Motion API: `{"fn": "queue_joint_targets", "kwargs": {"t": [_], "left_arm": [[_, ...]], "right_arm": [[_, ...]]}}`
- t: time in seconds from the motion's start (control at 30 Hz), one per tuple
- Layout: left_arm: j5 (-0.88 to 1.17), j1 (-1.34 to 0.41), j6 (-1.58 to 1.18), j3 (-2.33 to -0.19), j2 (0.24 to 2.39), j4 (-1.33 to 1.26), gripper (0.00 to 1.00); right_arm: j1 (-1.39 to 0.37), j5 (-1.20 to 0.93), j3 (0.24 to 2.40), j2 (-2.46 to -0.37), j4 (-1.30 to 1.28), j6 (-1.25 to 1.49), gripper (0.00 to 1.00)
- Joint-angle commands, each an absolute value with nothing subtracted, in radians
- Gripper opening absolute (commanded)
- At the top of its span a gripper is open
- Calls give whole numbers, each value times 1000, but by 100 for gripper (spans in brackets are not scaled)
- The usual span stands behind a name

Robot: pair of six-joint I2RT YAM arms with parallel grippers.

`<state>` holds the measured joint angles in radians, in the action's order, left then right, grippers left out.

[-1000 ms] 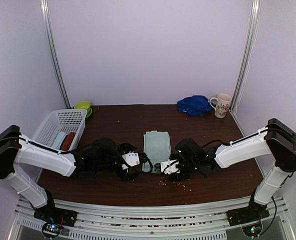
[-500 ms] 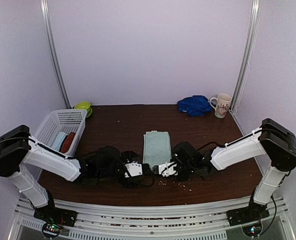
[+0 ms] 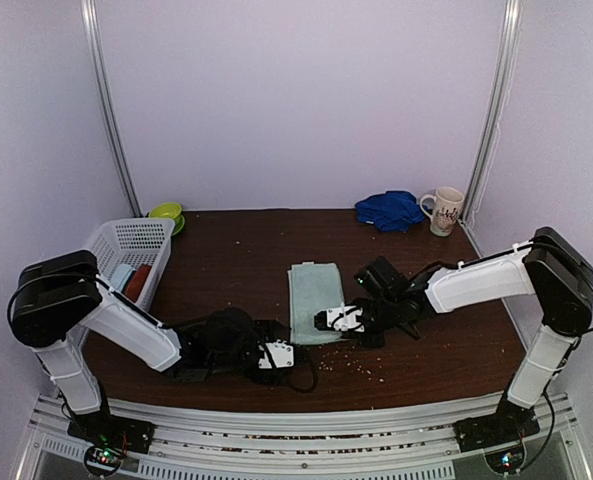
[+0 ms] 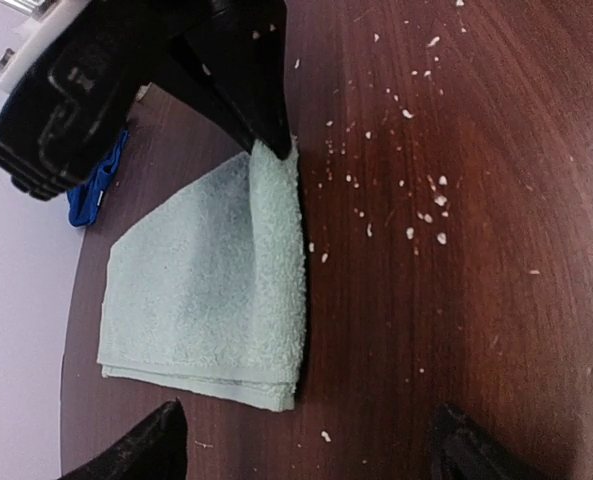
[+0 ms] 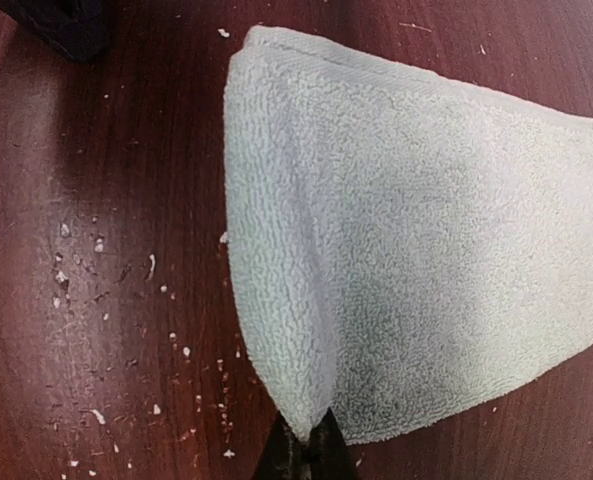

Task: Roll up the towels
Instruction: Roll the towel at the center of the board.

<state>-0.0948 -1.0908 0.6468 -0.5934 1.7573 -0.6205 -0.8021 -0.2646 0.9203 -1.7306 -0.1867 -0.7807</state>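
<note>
The small mint-green towel (image 3: pixel 314 295) lies folded flat at the table's middle, and one near corner of it is pinched up. My right gripper (image 5: pixel 306 458) is shut on that near right corner; the top view shows this gripper (image 3: pixel 332 320) at the towel's near edge. My left gripper (image 4: pixel 306 455) is open, its fingertips (image 4: pixel 151 448) low over the wood just short of the towel's (image 4: pixel 211 280) near left corner, with nothing between them. In the top view this left gripper (image 3: pixel 294 353) sits near of the towel. The blue towel (image 3: pixel 389 210) lies crumpled at the far right.
A white patterned mug (image 3: pixel 444 210) stands beside the blue towel. A white basket (image 3: pixel 111 250) with items inside sits at the left edge, a green bowl (image 3: pixel 166 213) behind it. Pale crumbs (image 4: pixel 426 205) are scattered on the dark wood near the towel.
The right gripper closed on the towel's near right corner and lifted it slightly. The left arm dropped low and slid right, toward the towel's near left corner.
</note>
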Motion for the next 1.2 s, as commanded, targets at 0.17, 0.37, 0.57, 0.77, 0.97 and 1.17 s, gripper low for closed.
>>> {"fn": "queue_joint_targets", "kwargs": {"t": [0.17,0.37,0.57,0.77,0.97,1.17], "left_arm": [[-70,-1104,672,-681,1799,-624,80],[-60,-1105,684,-724,1851,-592,74],[-53,-1104,690,-762,1893,-550,58],[-57,-1104,685,-775,1918,-546,35],[-1,-1101,668,-794,1927,-489,0],[134,-1078,607,-862,1926,-335,0]], "right_arm": [[-724,-558,1038,-1791,-435,-765,0],[-695,-609,1089,-1839,-515,-771,0],[-690,-623,1121,-1861,-569,-787,0],[-681,-626,1138,-1855,-597,-796,0],[-660,-639,1173,-1852,-660,-816,0],[-648,-620,1207,-1857,-724,-823,6]]}}
